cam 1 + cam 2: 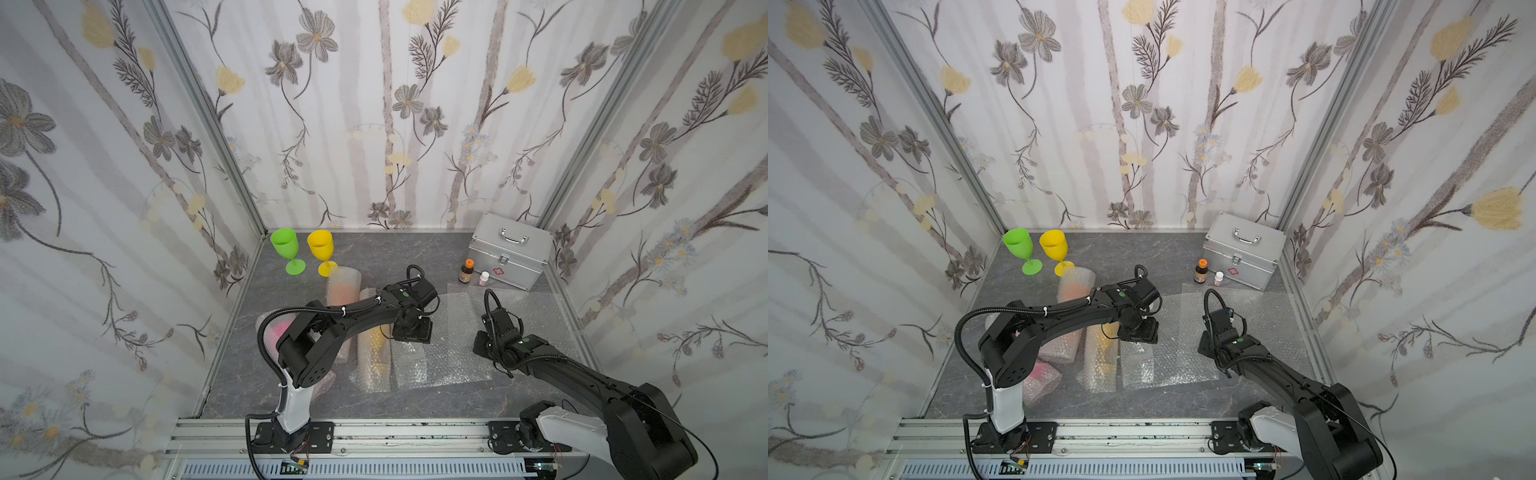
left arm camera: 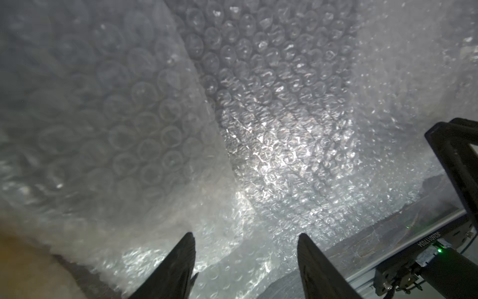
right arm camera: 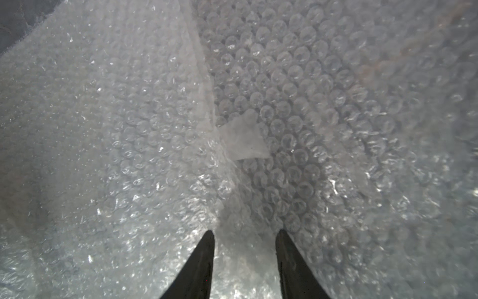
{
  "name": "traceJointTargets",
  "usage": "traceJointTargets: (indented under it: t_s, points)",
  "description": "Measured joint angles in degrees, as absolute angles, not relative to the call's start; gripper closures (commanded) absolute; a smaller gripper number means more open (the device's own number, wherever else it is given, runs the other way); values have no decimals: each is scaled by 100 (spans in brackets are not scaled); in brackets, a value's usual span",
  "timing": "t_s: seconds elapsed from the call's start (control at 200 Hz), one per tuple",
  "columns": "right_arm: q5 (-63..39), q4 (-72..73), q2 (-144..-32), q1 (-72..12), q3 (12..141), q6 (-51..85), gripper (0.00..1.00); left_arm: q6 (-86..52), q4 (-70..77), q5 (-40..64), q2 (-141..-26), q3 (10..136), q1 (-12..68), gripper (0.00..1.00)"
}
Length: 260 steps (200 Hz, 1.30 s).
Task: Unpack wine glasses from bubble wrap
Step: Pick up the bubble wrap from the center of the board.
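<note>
Nearest me, the right end effector (image 3: 244, 233) noses into a crease in the flat bubble wrap (image 3: 116, 129) on the counter (image 1: 382, 253), fingers partly apart; I cannot tell whether it pinches the sheet. Over the sheets just beside the amber roll (image 1: 374, 353), the left end effector (image 2: 245, 234) hangs spread. A lime green wine glass (image 1: 285, 246) and a yellow wine glass (image 1: 320, 246) stand bare in the far left corner.

Far end of the table (image 1: 395, 253), eleven o'clock: a goblet (image 1: 285, 246) upright, second goblet (image 1: 321, 248) at its three. Metal case (image 1: 509, 257) at one o'clock, bottle (image 1: 466, 272) and smaller bottle (image 1: 483, 278) just before it. Wrapped rolls (image 1: 374, 353) lie from centre to eight; flat bubble wrap sheets (image 1: 453, 332) spread towards three.
</note>
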<state>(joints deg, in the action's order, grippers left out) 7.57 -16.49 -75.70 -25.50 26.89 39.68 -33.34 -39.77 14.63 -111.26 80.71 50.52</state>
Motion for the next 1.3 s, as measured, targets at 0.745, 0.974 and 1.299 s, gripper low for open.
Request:
traceJointTargets:
  t_s: [0.745, 0.974, 1.299]
  points:
    - [-27, -1096, -7651, -2604, 2652, 3787, 99, -3345, -3804, 1363, -11426, 7734, 4998, 67]
    - [-183, -1013, -7463, -2663, 2652, 3723, 100, -3347, -3767, 1339, -11402, 7699, 4974, 87]
    - [-128, -1092, -6877, -2689, 2668, 3726, 100, -3232, -3741, 1334, -10862, 7717, 4978, 97]
